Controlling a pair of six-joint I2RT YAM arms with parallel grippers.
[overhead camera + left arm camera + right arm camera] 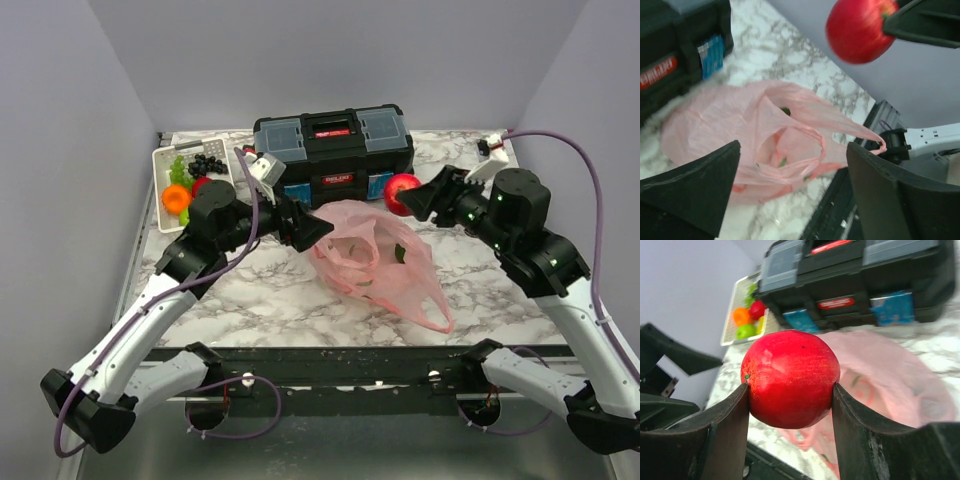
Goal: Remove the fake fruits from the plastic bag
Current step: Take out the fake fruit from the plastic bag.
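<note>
The pink plastic bag [375,262] lies crumpled on the marble table in front of the toolbox, its mouth slack and a loop handle trailing toward the near edge. Something small and green [400,253] shows through it. My right gripper [408,196] is shut on a red apple [401,190] and holds it in the air above the bag's right side. The right wrist view shows the apple [790,377] pinched between both fingers. My left gripper [318,232] hovers at the bag's left end, open, with nothing between its fingers [700,185]. The bag [765,130] lies beyond them.
A black toolbox [335,150] stands at the back middle. A white slotted basket [158,195] at the back left holds an orange [176,197], dark grapes [207,163] and other fruit.
</note>
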